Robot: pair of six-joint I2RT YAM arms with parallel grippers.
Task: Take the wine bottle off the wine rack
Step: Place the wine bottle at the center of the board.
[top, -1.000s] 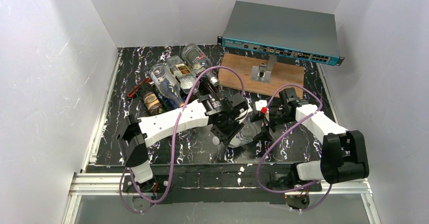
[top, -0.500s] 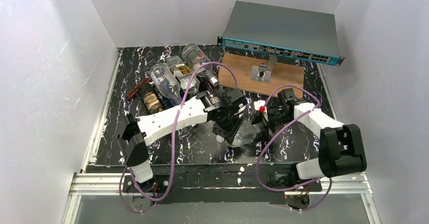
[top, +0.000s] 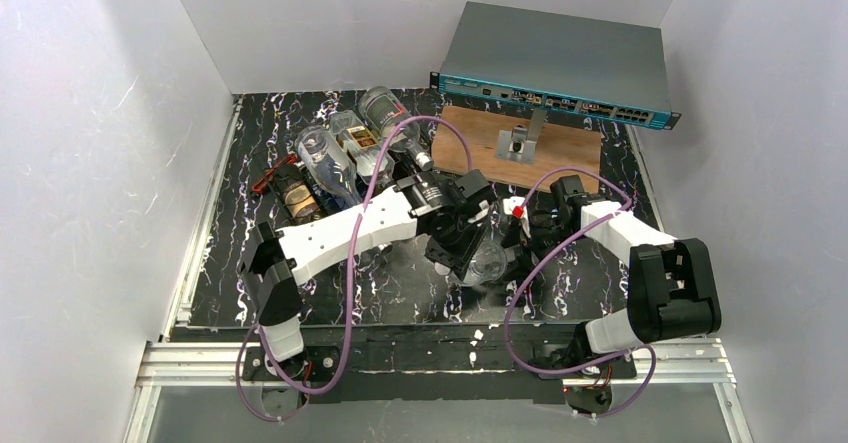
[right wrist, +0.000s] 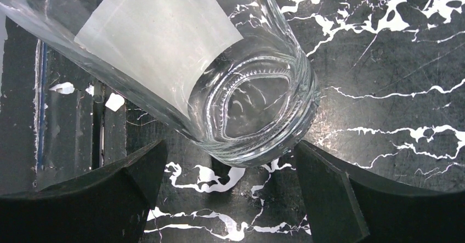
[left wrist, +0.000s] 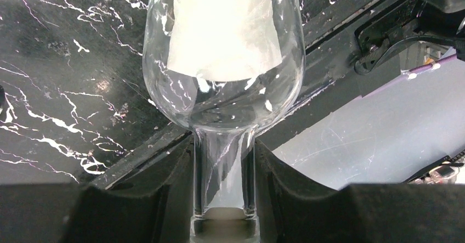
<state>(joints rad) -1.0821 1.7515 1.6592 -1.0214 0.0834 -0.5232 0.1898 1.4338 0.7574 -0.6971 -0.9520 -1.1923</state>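
Glass wine bottle (left wrist: 222, 45): your left gripper (left wrist: 222, 185) clamps its neck; your right gripper (right wrist: 230, 185), jaws spread, flanks its base.

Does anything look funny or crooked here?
Yes: the network switch and wooden board at the back sit crooked to the table. One clear bottle is off the wine rack, held by its neck in the left gripper.
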